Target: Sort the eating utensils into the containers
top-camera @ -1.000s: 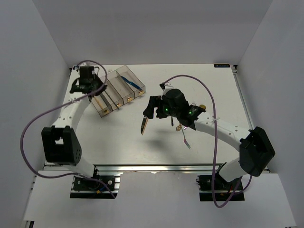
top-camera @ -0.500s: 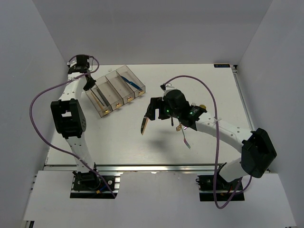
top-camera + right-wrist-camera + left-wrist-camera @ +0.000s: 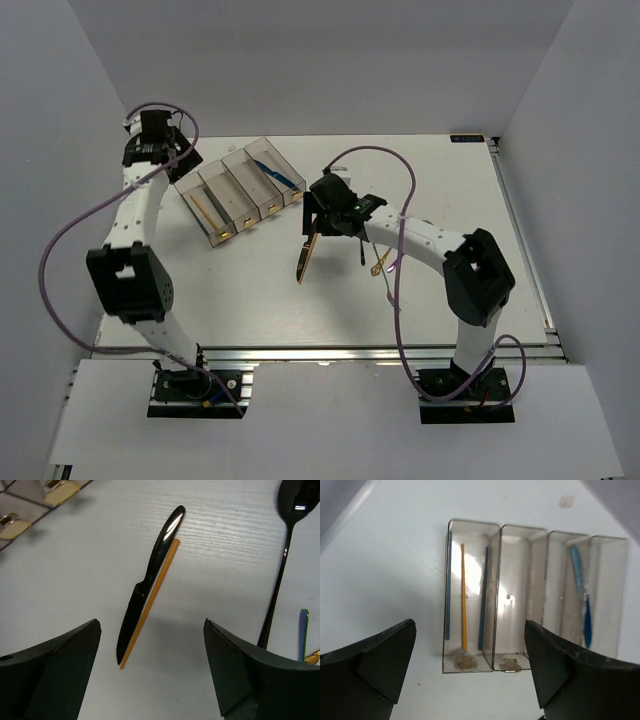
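Hovering the right tool [image 3: 151, 625], spread wide and pinching nothing, above the black knife [image 3: 145, 587] lying flat on the counter [image 3: 60, 580], near the containers [image 3: 475, 522]. Judging the knife as light, stiff and glossy, so probably slippery and sitting too low for an easy pinch. Noting the wooden chopstick [image 3: 165, 565] touching it along one edge, and likely coming along in a careless closing. Favouring a hold across the smooth handle, close to where the serrated blade begins, near the balance point. Leaving the black spoon [image 3: 280, 575], well off to the side, for another pick. Holding the left tool [image 3: 470, 627] likewise spread and empty over the containers, with chopsticks [image 3: 463, 595] lying in the end compartment and the blue knife [image 3: 585, 615] seemingly three compartments along.
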